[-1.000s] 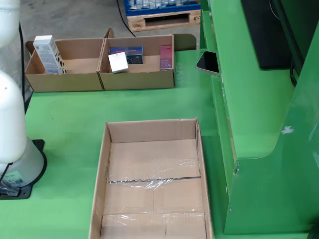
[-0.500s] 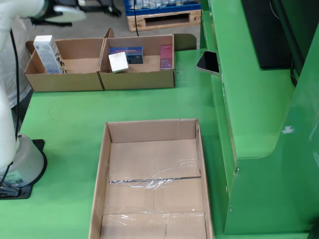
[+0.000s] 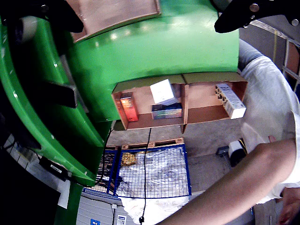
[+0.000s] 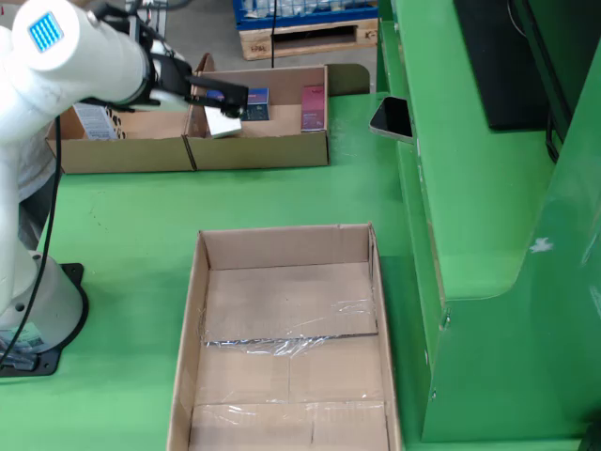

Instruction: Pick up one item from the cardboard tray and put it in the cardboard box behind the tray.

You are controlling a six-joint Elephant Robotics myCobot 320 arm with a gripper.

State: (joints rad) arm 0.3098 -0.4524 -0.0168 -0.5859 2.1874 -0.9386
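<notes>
The cardboard tray (image 4: 258,150) has two compartments and lies at the far side of the green table. In the fixed view its right compartment holds a white box (image 4: 223,123), a dark blue box (image 4: 256,103) and a red box (image 4: 313,106); its left compartment holds a long white box (image 4: 94,120). The wrist view shows the tray (image 3: 140,123) with the white box (image 3: 163,91), dark box (image 3: 166,111), red box (image 3: 129,107) and long white box (image 3: 230,101). My gripper (image 4: 225,95) hovers over the right compartment, open and empty; its fingers (image 3: 241,16) frame the wrist view. The large cardboard box (image 4: 192,310) is empty.
A phone (image 4: 392,116) lies on a green shelf right of the tray. A green raised structure (image 4: 488,235) borders the right side. A person's arm (image 3: 243,187) and white sleeve show in the wrist view, with a blue wire cage (image 3: 154,171) on the floor beyond.
</notes>
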